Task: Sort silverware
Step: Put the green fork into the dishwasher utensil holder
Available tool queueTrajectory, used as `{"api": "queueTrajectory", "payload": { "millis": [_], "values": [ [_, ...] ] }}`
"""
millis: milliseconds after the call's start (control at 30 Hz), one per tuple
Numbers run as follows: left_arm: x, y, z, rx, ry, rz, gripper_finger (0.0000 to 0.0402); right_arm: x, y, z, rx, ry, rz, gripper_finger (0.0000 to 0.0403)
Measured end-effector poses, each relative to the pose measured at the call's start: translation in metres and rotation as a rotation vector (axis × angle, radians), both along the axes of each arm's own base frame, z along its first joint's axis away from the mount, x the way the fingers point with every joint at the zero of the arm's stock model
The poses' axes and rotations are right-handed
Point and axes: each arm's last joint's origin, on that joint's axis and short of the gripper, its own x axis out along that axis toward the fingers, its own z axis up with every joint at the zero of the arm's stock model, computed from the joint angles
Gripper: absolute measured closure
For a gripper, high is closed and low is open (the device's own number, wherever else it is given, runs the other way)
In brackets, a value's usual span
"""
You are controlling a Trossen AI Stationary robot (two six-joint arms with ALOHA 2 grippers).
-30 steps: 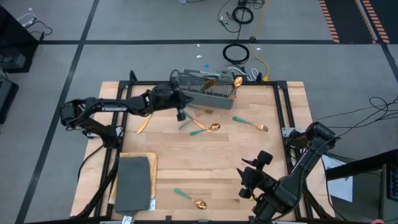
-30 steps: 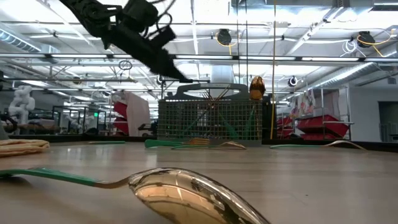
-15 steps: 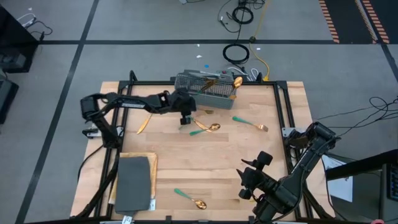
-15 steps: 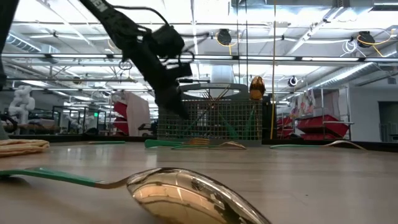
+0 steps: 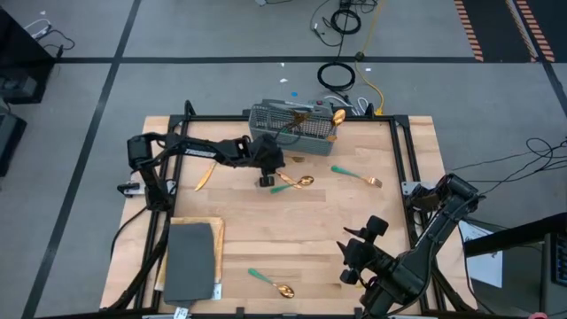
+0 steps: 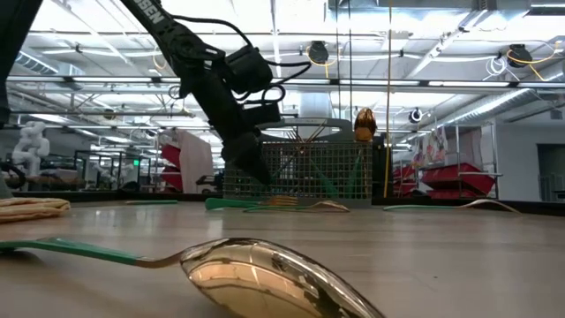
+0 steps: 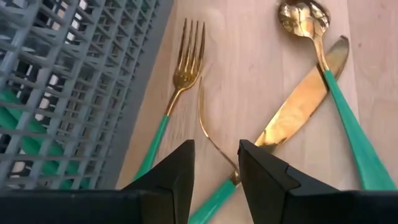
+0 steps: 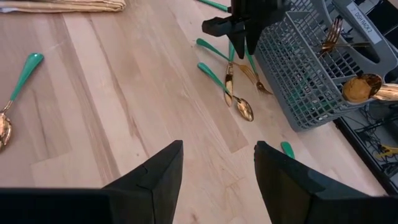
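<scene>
Left claw [image 7: 214, 168] open | over fork [image 7: 214, 140] beside caddy [image 7: 68, 81]

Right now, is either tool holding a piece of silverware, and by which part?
Nothing is held. The left tool hangs open over the pieces beside the caddy; the right tool waits open and empty.

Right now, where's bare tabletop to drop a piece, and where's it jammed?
Free: the wide middle between the cluster by the caddy and the near spoon. Crowded: the knife, fork and spoon under the open left gripper.
</scene>
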Motion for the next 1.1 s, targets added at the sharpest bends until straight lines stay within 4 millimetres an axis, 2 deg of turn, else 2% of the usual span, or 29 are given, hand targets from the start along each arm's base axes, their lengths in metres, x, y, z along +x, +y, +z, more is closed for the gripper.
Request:
{"api": "queueTrajectory", "payload": {
  "millis": [200, 433, 600, 700, 833, 1100],
  "values": [
    [0.002, 0.0, -0.005, -0.05, -0.018, 0.017, 0.0272, 0.0, 0.001, -0.001, 0.014, 0.014, -0.001, 0.0218],
    [0.007, 0.003, -0.033, -0.098, 0.035, 0.056, 0.0272, -0.002, 0.0, -0.019, -0.012, 0.042, -0.003, 0.0218],
    [0.016, 0.006, -0.038, -0.103, 0.029, 0.09, 0.0276, -0.002, -0.001, -0.027, -0.003, 0.039, -0.017, 0.0218],
    [0.017, 0.006, -0.039, -0.106, 0.03, 0.089, 0.0304, -0.002, 0.0, -0.028, 0.026, 0.04, -0.027, 0.0218],
    [0.017, 0.004, -0.039, -0.147, 0.026, 0.092, 0.0381, -0.001, 0.002, -0.028, 0.043, 0.029, -0.026, 0.0218],
    [0.017, -0.004, -0.035, -0.184, 0.007, 0.164, 0.0396, 0.0, 0.002, -0.029, 0.051, 0.023, -0.026, 0.0218]
  ]
}}
